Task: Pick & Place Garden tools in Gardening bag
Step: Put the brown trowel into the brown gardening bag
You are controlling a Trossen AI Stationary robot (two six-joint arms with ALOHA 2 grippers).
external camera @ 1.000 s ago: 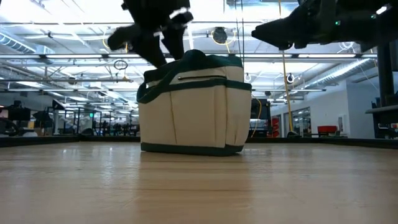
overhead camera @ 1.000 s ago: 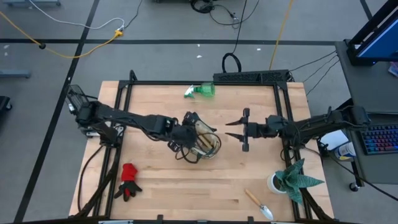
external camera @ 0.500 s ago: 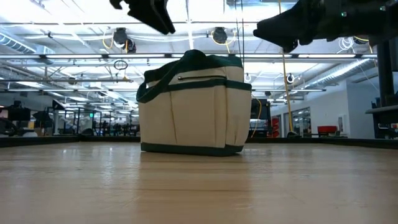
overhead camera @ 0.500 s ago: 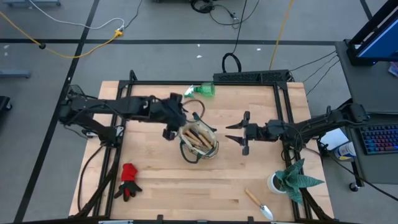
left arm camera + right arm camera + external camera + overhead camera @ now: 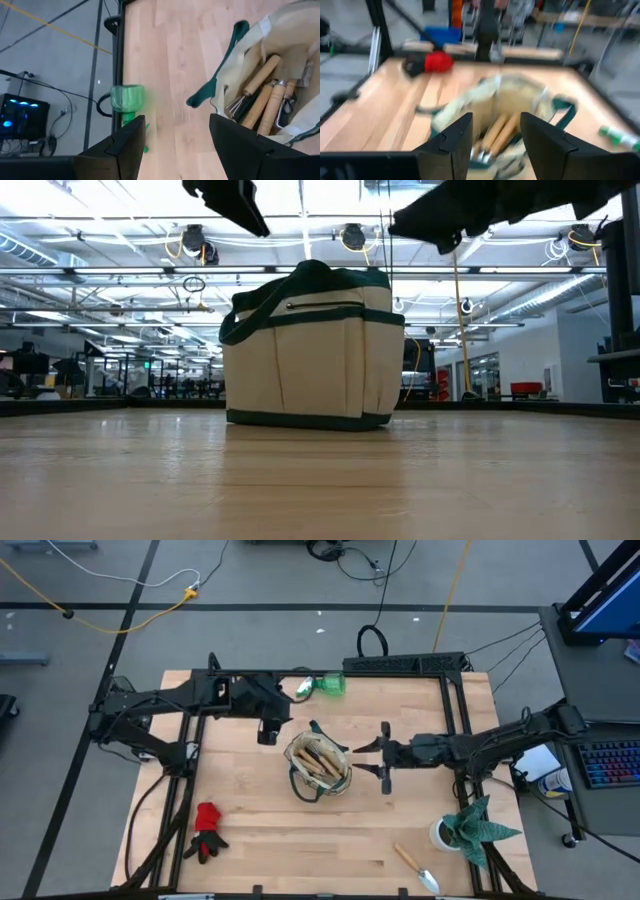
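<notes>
The cream-and-green gardening bag stands upright on its base mid-table, with several wooden-handled tools lying inside it. My left gripper hovers open and empty above the table, to the bag's far left. Just right of the bag, my right gripper is open and empty too, its fingers level and pointing at the bag. A green spray bottle lies by the far edge, a red glove at the near left, and a trowel at the near right.
A spiky green plant in a white pot stands at the near right beside the trowel. A black metal frame runs along the table's edges. Bare wood lies between the bag and the near edge.
My left gripper has risen from the bag's mouth and drawn back toward the table's far left, rolling as it went and staying open. My right gripper has edged toward the bag. The bag has kept its place.
</notes>
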